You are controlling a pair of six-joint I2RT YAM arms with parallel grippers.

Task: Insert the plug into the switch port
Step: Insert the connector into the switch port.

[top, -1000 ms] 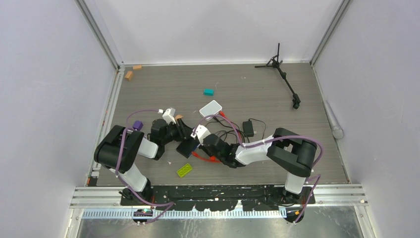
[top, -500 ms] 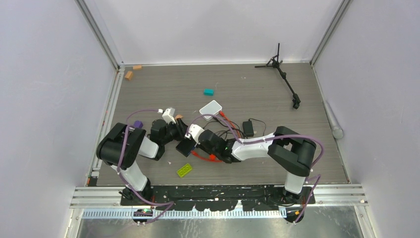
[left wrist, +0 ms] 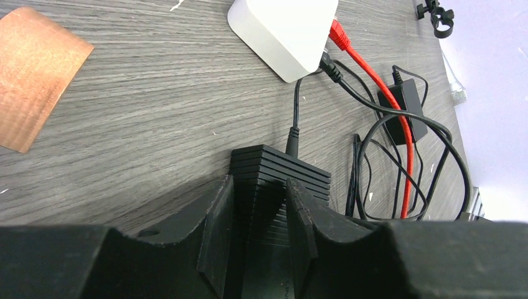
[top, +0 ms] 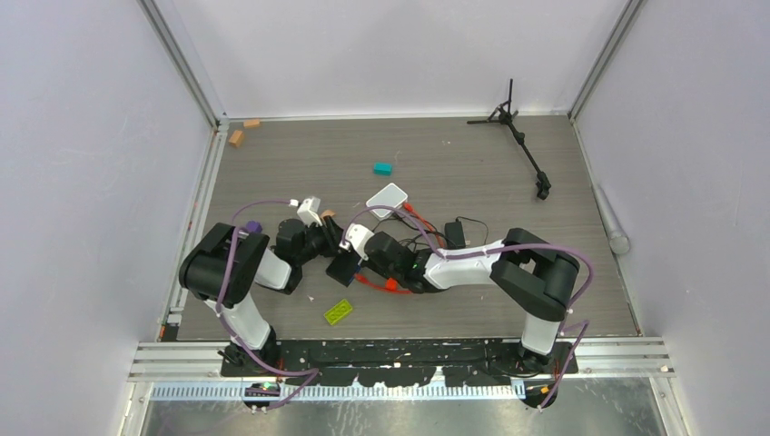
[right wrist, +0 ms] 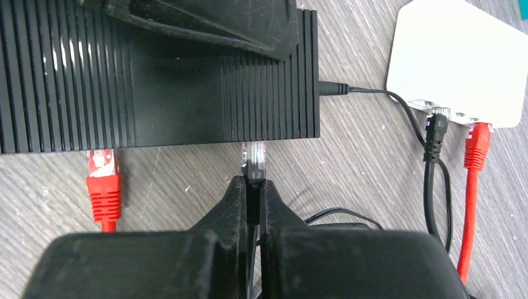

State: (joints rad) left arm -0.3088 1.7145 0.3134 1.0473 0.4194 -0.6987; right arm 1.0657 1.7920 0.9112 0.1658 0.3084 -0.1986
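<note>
The right hand (right wrist: 252, 190), clenched on the clear-tipped plug (right wrist: 254, 156), holds the plug's tip against the long side of the black switch (right wrist: 155, 81) on the desk (right wrist: 367, 162). Whether the tip has entered a port cannot be told. The left hand (left wrist: 256, 190) grasps the switch, one finger on each side of it. Further along the same side of the switch sits a red connector (right wrist: 103, 184). Just beyond the switch's end lies a white box (right wrist: 457, 59).
</note>
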